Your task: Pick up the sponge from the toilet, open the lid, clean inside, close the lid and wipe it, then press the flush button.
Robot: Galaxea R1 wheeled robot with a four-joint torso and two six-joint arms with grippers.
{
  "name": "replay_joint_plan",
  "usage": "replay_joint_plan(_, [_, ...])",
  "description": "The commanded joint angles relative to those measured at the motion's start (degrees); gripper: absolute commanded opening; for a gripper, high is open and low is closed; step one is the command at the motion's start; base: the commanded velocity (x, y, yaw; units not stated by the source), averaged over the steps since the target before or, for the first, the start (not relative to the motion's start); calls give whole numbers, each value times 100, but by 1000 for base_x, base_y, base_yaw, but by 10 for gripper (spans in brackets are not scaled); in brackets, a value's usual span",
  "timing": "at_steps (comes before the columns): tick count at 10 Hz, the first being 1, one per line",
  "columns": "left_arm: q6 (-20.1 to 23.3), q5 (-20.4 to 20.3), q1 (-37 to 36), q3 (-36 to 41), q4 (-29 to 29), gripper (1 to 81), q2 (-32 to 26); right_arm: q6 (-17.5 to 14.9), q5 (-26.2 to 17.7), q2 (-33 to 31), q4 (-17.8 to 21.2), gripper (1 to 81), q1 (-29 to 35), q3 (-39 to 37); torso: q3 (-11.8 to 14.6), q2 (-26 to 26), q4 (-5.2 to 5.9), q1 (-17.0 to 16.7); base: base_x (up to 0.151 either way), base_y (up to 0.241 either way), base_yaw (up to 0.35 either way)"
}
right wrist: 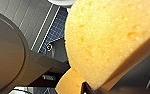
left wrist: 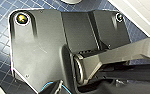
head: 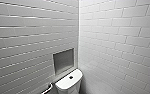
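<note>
The orange-yellow sponge [right wrist: 108, 42] looms large and close in the right wrist view. My right gripper [right wrist: 98, 86] is shut on it, with a dark fingertip [right wrist: 87, 89] against its lower edge. In the head view, the toilet's white cistern [head: 69, 83] stands in the corner at the bottom. The small dark flush button [head: 71, 77] sits in the middle of its top. The lid is hidden below that view's edge. My left gripper is open and holds nothing that I can see.
White tiled walls meet in a corner behind the cistern. A grey recessed niche [head: 63, 61] is set in the left wall just above it. A white bar or pipe [head: 48, 89] runs beside the cistern. Blue mosaic floor [left wrist: 1, 37] lies under the left wrist.
</note>
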Motion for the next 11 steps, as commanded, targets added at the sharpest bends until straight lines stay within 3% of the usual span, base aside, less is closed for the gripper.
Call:
replay_joint_plan(1, [21,294,-350,-26,-57,811,4,-27,-417,48,-148,10,216,-170,2,0,0,0,0,0,0])
replay_joint_plan(6, [21,294,-350,-254,-57,811,127,-36,-777,418,-270,10,269,-776,4,0,0,0,0,0,0])
replay_joint_plan(7, [21,294,-350,-254,-57,811,127,-36,-786,488,-279,10,260,-864,4,575,0,-369,0,0,0])
replay_joint_plan(11, [21,294,-341,-254,-48,811,109,-45,-1023,822,-279,10,277,-1347,4,984,0,-633,0,0,0])
